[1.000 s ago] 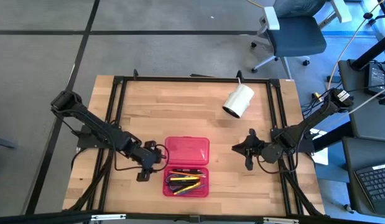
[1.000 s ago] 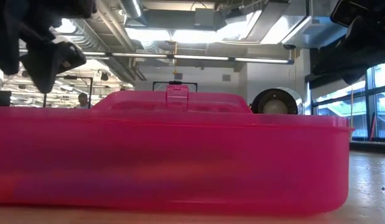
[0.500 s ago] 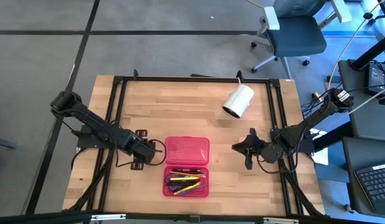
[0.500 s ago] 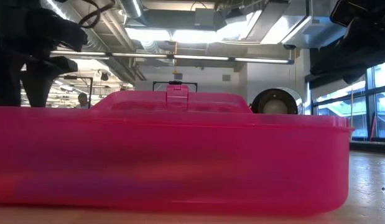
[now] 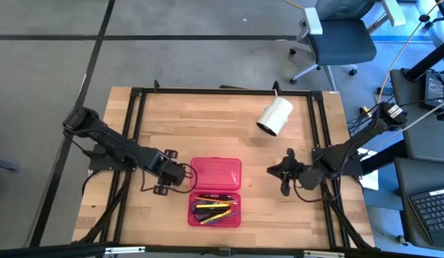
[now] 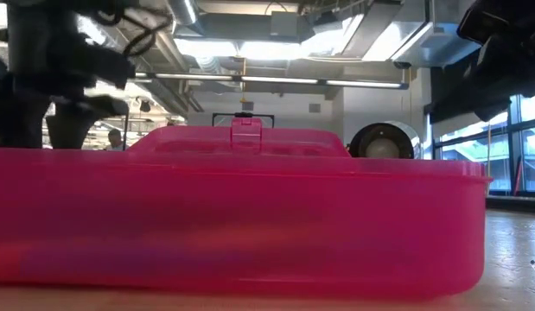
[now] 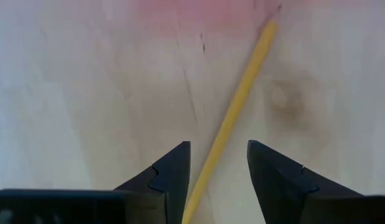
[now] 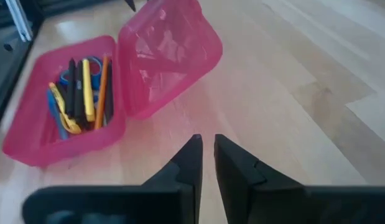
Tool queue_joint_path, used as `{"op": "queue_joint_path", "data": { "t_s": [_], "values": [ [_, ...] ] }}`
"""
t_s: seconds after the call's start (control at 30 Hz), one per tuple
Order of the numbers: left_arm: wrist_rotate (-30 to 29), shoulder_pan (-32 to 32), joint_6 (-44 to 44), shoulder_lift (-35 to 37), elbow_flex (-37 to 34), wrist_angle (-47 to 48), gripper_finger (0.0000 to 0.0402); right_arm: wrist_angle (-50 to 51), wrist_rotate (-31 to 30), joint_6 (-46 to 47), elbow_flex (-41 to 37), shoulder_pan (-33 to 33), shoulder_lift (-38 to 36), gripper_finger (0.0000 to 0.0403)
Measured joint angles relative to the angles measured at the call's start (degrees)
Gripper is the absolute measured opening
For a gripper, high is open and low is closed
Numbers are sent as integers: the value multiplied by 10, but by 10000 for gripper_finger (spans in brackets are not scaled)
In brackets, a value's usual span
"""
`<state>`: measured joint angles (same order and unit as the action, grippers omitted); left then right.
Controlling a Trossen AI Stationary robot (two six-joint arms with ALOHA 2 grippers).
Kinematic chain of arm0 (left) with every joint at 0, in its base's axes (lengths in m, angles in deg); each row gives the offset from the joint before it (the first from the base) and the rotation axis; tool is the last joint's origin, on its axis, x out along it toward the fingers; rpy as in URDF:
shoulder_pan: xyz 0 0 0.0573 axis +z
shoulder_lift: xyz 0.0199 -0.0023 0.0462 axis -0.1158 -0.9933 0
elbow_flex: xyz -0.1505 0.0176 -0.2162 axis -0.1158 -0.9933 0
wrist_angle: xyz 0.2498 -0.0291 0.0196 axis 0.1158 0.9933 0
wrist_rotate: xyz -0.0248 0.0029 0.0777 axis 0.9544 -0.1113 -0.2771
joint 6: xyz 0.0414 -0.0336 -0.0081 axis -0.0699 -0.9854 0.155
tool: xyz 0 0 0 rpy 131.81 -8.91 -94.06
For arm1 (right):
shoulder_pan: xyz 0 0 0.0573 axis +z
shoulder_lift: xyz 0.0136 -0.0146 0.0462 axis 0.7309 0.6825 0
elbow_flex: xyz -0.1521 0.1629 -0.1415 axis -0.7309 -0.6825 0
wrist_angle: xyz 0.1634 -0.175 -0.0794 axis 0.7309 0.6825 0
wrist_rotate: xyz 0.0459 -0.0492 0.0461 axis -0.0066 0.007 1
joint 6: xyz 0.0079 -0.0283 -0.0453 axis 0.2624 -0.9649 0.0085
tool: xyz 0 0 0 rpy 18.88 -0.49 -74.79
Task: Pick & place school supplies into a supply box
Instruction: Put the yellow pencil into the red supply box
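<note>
A thin yellow pencil [image 7: 239, 106] is lying flat on the wooden table [image 5: 207, 129], and the left gripper [image 7: 217, 163] is hanging directly over it with its fingers parted and nothing between them — the pencil is running diagonally through the gap. The likely failure: the pencil is crossing the gap at a slant, so closing fingers could be rolling or skidding it aside, or pinching one end so that it tips. In the high view this gripper [image 5: 166, 174] is sitting just beside the supply box [image 5: 215, 192], whose front half is already holding pens and pencils [image 5: 211, 208]. The right gripper [image 5: 286, 173] is waiting well apart, fingers nearly together and empty.
</note>
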<state>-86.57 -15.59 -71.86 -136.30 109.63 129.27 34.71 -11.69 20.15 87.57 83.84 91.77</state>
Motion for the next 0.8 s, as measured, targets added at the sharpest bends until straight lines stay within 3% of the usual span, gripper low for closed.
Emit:
{"op": "queue_joint_path", "data": {
  "t_s": [0.47, 0.8],
  "values": [
    [34, 1, 71, -118, 4, -27, 137, -1, 6, 47, 0, 0, 55, 48],
    [47, -2, 6, -122, 3, -31, 54, -1, 6, 31, 0, 0, 55, 48]
  ]
}}
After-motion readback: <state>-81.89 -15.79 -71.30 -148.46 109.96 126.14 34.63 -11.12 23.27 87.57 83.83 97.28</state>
